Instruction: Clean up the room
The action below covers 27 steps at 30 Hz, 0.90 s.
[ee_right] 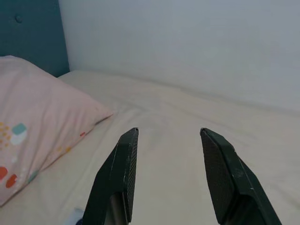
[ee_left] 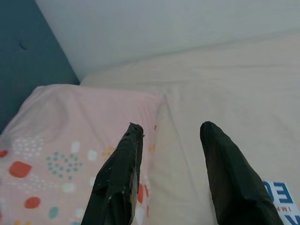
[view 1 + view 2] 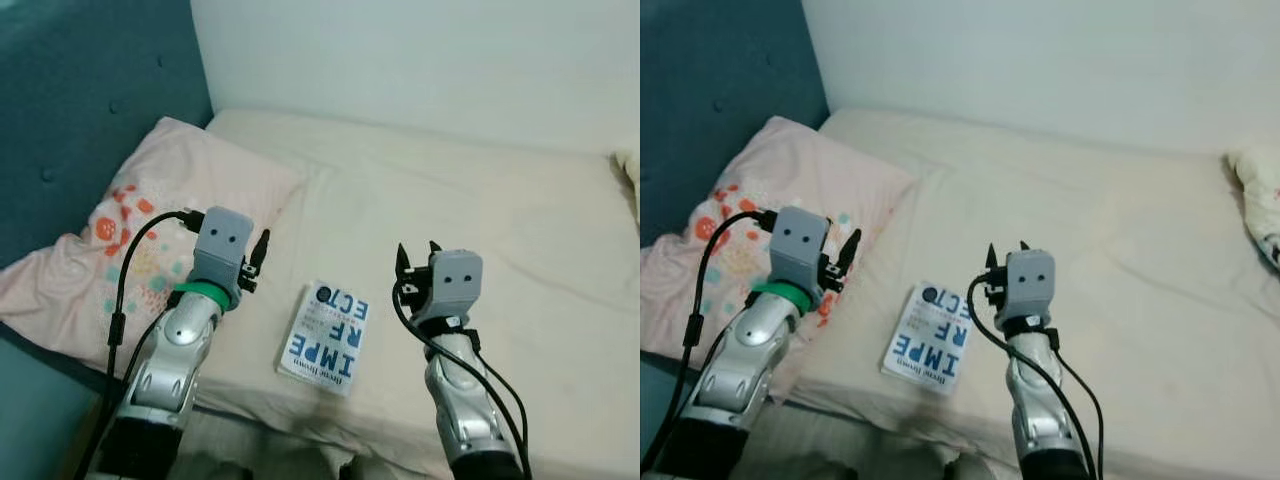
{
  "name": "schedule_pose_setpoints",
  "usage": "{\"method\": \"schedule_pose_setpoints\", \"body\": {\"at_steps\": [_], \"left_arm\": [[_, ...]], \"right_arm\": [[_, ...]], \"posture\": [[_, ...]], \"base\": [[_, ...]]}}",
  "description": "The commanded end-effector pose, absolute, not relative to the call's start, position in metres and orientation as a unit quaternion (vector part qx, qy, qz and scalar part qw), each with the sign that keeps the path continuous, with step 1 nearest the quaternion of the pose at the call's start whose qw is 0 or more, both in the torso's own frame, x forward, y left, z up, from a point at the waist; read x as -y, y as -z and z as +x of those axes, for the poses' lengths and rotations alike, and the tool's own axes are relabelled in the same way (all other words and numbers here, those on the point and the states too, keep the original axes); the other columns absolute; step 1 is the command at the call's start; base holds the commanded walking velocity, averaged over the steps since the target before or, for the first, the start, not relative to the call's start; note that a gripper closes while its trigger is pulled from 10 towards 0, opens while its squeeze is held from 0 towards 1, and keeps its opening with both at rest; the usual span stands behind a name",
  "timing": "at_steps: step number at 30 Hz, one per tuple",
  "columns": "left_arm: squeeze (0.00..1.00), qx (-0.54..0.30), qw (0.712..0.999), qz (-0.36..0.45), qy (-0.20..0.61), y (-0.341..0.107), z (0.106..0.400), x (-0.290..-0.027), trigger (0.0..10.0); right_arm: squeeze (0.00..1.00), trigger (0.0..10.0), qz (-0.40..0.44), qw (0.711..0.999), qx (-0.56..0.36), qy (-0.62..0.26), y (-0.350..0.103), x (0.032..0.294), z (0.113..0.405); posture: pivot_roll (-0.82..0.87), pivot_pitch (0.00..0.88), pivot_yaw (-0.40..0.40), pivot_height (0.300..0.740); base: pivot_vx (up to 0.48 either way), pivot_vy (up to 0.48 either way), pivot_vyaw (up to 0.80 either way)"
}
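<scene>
I judge the tidying barely begun: the book (image 3: 325, 336) lies low in the frame's centre on the bed (image 3: 480, 200), untouched. My left tool (image 3: 260, 255) and right tool (image 3: 418, 254) flank it, both spread and empty.

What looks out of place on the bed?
A book lies loose on the sheet near the bed's front edge, skewed, beside the pillow. Both grippers, left and right, hover open, holding nothing.

Both arms (image 3: 170, 350) raised, fingers (image 2: 122, 173) parted
</scene>
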<state>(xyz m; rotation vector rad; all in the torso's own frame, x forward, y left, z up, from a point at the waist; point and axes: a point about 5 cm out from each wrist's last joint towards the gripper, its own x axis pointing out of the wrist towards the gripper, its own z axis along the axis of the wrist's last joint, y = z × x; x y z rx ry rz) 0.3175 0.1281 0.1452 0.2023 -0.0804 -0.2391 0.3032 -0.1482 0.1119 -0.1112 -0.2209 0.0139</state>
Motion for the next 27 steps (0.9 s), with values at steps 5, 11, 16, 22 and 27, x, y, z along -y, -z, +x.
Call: {"method": "schedule_pose_setpoints", "body": {"at_steps": [5, 11, 16, 22, 27], "left_arm": [[0.0, 0.032, 0.987, 0.094, 0.124, -0.1409, 0.3167, -0.1279, 10.0], [0.0, 0.031, 0.986, 0.1, 0.129, -0.139, 0.3164, -0.1268, 10.0], [0.0, 0.03, 0.985, 0.104, 0.131, -0.1376, 0.3163, -0.1265, 10.0], [0.0, 0.03, 0.984, 0.107, 0.136, -0.1366, 0.316, -0.1259, 10.0], [0.0, 0.034, 0.983, 0.106, 0.148, -0.137, 0.3162, -0.1224, 10.0]], "right_arm": [[0.0, 10.0, -0.053, 0.993, 0.101, -0.004, -0.1069, 0.1478, 0.3022], [0.0, 10.0, -0.045, 0.993, 0.105, 0.004, -0.1074, 0.147, 0.3019], [0.0, 10.0, -0.044, 0.994, 0.105, 0.006, -0.1069, 0.1471, 0.3019], [0.0, 10.0, -0.043, 0.994, 0.103, 0.008, -0.1062, 0.148, 0.3022], [0.0, 10.0, -0.04, 0.994, 0.1, 0.008, -0.1053, 0.147, 0.3029]], "posture": [[-0.03, 0.014, 0.029, 0.74], [-0.04, 0.014, 0.033, 0.74], [-0.03, 0.014, 0.033, 0.74], [-0.03, 0.014, 0.034, 0.74], [-0.03, 0.012, 0.038, 0.74]], "base": [[0.0, 0.0, 0.0], [0.0, 0.0, 0.0], [0.0, 0.0, 0.0], [0.0, 0.0, 0.0], [0.0, 0.0, 0.0]]}}
